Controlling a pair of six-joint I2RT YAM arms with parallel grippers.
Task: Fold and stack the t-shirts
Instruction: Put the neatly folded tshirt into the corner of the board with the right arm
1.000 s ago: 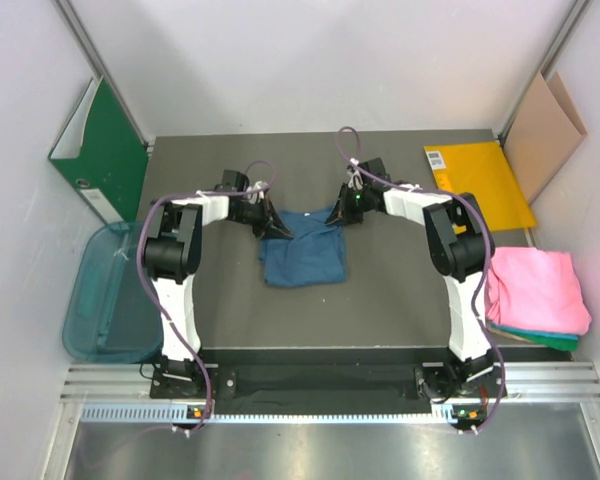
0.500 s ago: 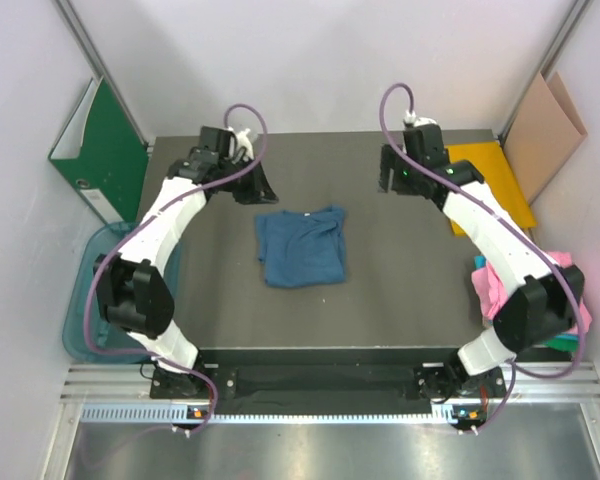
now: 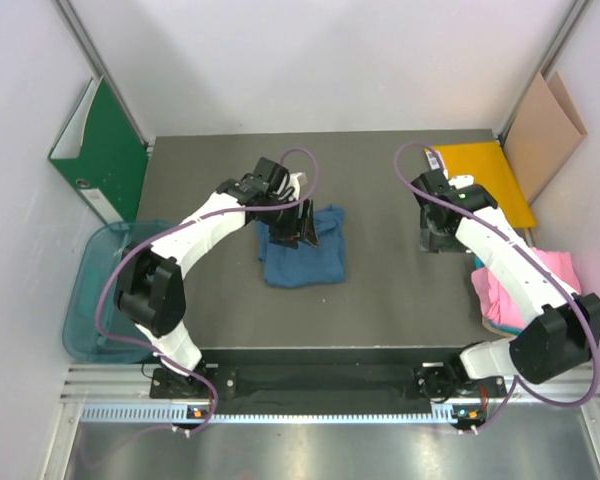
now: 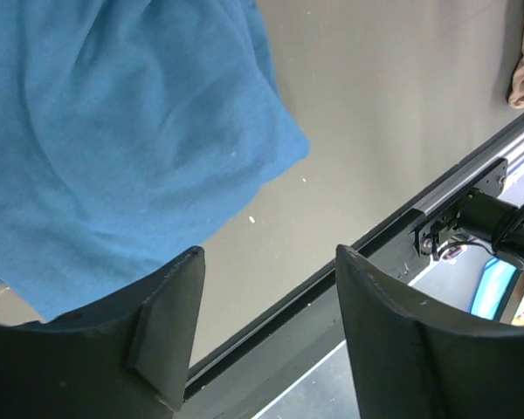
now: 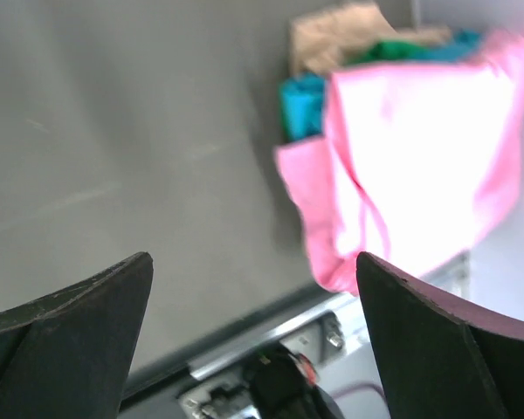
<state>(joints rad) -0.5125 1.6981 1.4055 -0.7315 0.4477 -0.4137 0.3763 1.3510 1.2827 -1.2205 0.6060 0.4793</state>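
We see the dark blue t-shirt (image 3: 305,262) only in part from above, since the left gripper (image 3: 302,222) covers part of its far edge, and in the left wrist view it runs off the top and left edges. The pink t-shirt (image 5: 419,148) is blurred in the right wrist view and cut by the right edge; the teal-green t-shirt (image 5: 301,109) shows only as a strip behind it.
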